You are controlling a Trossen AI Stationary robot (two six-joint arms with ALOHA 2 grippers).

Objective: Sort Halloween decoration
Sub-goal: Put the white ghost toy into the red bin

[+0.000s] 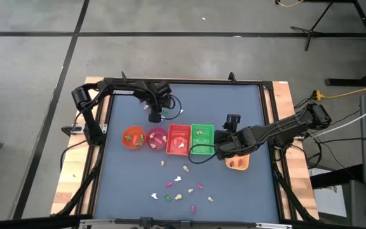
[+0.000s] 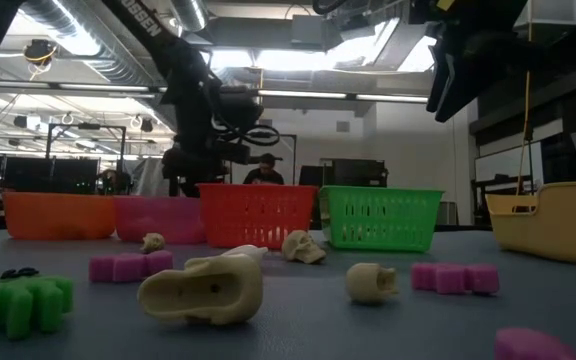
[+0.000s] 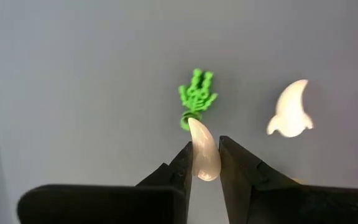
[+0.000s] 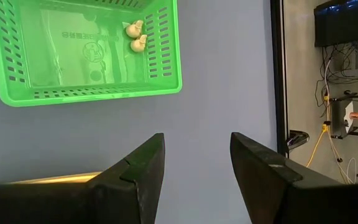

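The sorting is partly done. A row of containers sits mid-table: a round orange plastic bowl (image 1: 133, 137), a round pink plastic bowl (image 1: 156, 138), a red slotted plastic basket (image 1: 178, 140) and a green slotted plastic basket (image 1: 201, 139), with a cream-yellow tray (image 1: 237, 163) apart to the right. Each already holds a few pieces; the right wrist view shows two small cream skulls (image 4: 135, 35) in the green basket.

A good dozen tiny plastic Halloween trinkets (image 1: 182, 187) in pink, green, white and cream are loose on the grey mat in front of the row, so much is left.

The left gripper (image 3: 205, 163) hangs behind the bowls, its fingers pinching a small white claw-shaped trinket (image 3: 202, 150); below it lie a green skeleton-hand piece (image 3: 197, 94) and a white ghost-like piece (image 3: 290, 110), though exactly where these sit on the table is hard to place. The right gripper (image 4: 196, 163) hovers between the green basket and the yellow tray, fingers spread and empty.
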